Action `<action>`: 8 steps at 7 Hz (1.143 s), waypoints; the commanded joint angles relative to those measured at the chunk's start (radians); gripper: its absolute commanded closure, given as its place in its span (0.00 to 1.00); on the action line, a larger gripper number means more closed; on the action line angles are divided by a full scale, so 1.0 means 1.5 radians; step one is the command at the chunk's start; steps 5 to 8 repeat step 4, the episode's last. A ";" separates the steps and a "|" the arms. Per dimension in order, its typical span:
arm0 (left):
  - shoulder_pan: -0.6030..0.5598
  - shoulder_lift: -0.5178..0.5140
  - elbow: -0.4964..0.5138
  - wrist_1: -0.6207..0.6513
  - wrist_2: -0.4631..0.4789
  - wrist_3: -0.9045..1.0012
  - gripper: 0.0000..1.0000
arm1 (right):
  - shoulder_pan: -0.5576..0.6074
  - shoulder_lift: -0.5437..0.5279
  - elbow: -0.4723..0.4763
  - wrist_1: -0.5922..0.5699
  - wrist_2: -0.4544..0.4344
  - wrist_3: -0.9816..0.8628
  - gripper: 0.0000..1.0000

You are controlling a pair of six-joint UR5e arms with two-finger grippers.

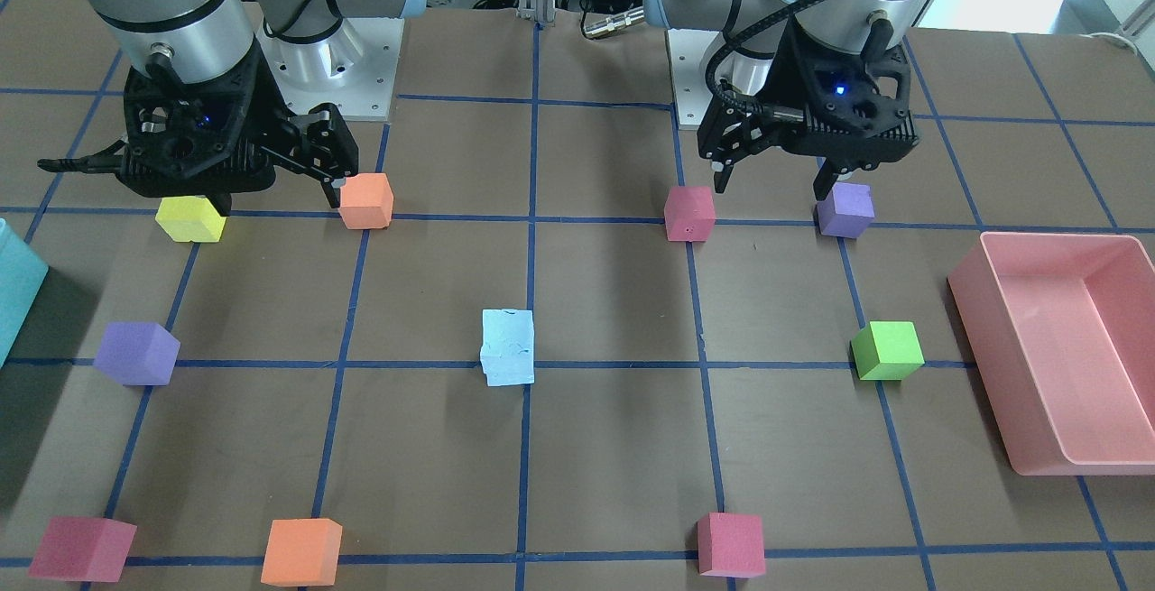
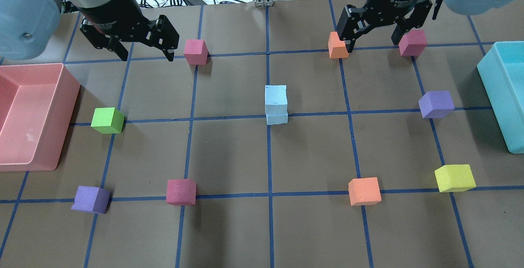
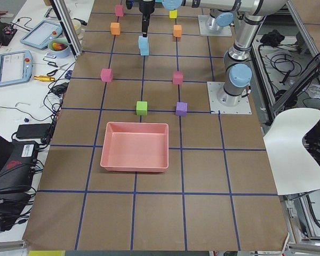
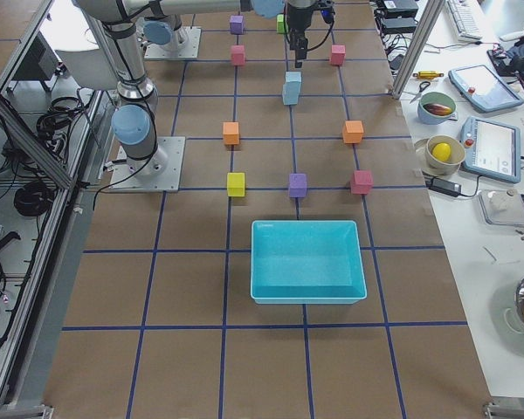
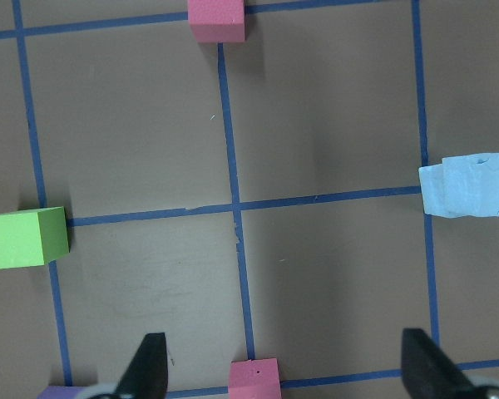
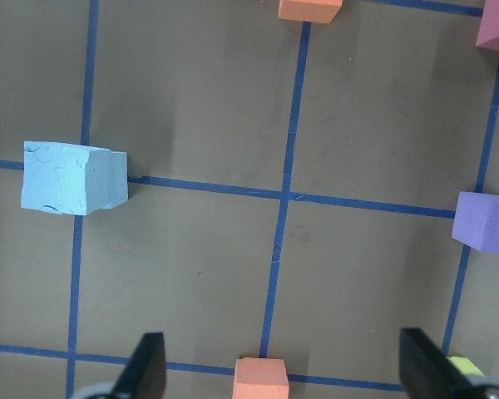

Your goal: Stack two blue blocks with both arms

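Observation:
The two blue blocks stand stacked, one on the other, at the table's middle on a grid crossing: the upper block [image 2: 275, 95] sits on the lower block [image 2: 276, 119], slightly offset. The stack also shows in the front view [image 1: 507, 347], at the right edge of the left wrist view [image 5: 474, 184] and in the right wrist view [image 6: 71, 177]. My left gripper [image 2: 148, 57] is open and empty, raised, well to the stack's left. My right gripper [image 2: 374, 46] is open and empty, raised, well to the stack's right. Neither touches the stack.
A pink bin [image 2: 61, 96] stands at the left edge and a teal bin [image 2: 497, 96] at the right edge. Coloured cubes ring the stack: green [image 2: 107, 120], purple [image 2: 436, 104], yellow [image 2: 454, 177], orange [image 2: 364, 191], and pink [image 2: 181, 191].

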 commanded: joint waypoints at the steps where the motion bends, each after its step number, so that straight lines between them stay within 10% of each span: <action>1: 0.023 0.000 -0.004 0.067 -0.012 -0.004 0.00 | 0.000 0.001 0.000 0.000 -0.001 0.000 0.00; 8: 0.024 0.005 -0.019 0.071 -0.010 -0.002 0.00 | 0.000 0.000 0.000 0.001 -0.003 0.000 0.00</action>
